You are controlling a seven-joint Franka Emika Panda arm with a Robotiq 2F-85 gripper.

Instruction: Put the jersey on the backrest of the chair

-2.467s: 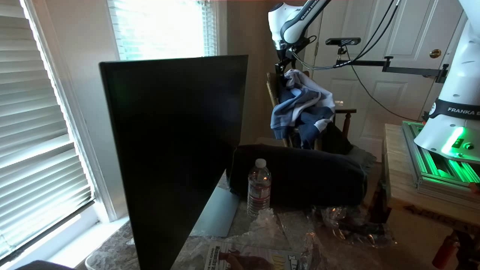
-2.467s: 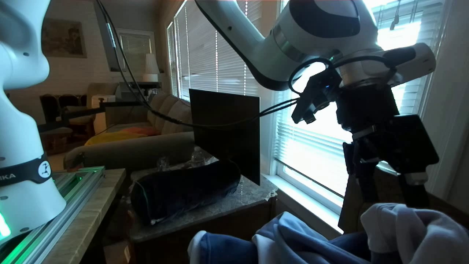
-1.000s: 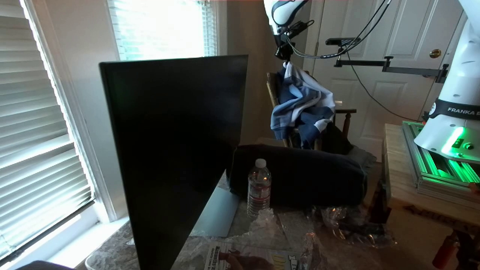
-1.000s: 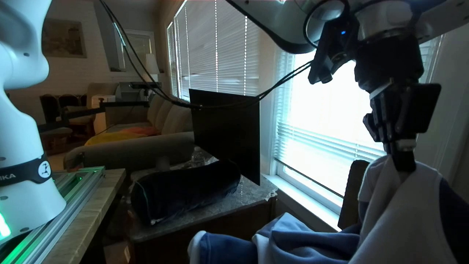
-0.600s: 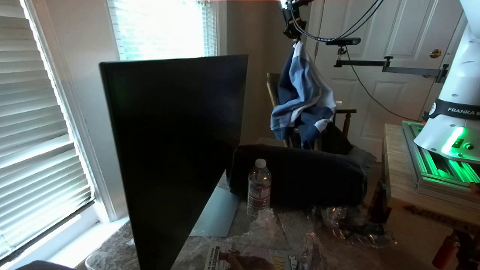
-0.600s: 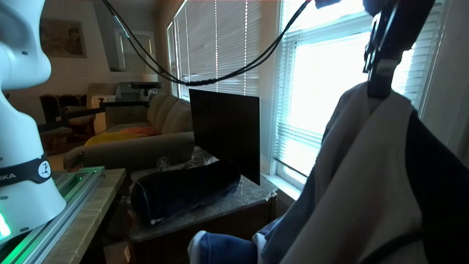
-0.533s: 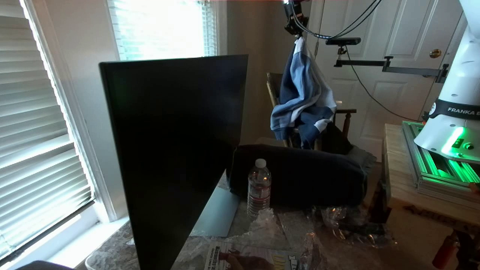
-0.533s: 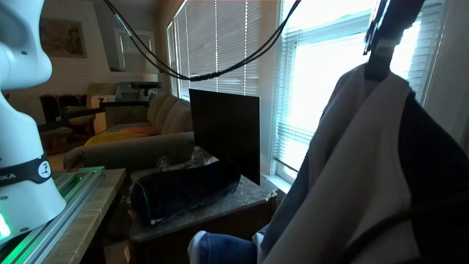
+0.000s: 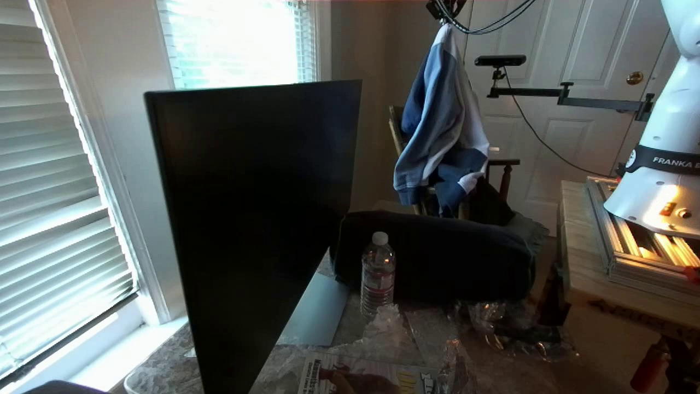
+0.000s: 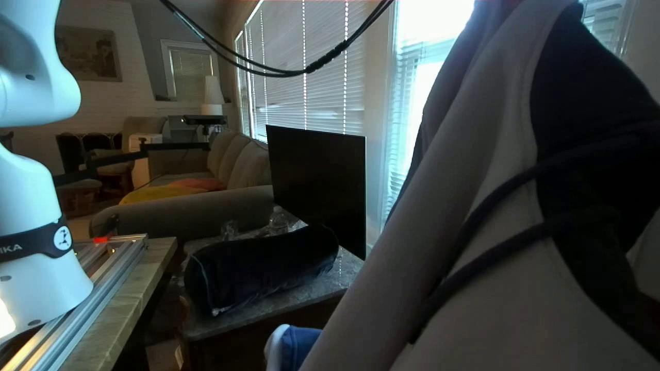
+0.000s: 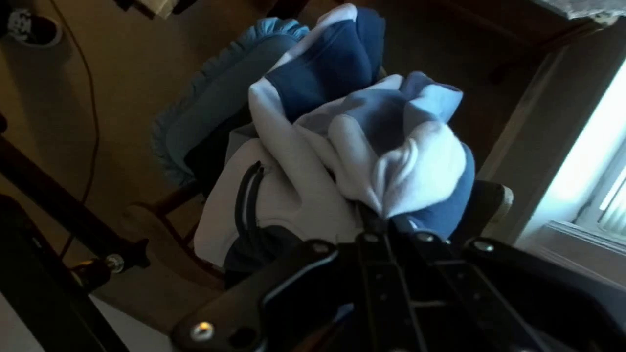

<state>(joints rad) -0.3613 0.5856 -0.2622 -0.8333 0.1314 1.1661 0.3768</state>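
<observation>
The jersey, blue and white with dark drawstrings, was dangling from the gripper by one pinched-up end. Wrist view had the fingers squeezed right together with a gathered tuft of pale fabric caught at the tips, so yeah, it had a proper hold. The rest hung down, and the lower part slumped in folds over the chair. A ruffled blue cushion poked out past the cloth. The dark backrest sat just beside the navy part; couldn't make out whether the two were touching.

Cables looped across in both exterior views. In an exterior view the cloth was so close it blocked much of a bright window. Further out, a gray stone-look tabletop carried a big black screen, an upright water bottle, a dark bolster near it, some crinkled clear plastic and a magazine. The arm rose above a wooden bench, its base lit warm yellow. A small black camera sat in front of a white door. An exterior view also caught a beige sofa with yellow fabric on it.
</observation>
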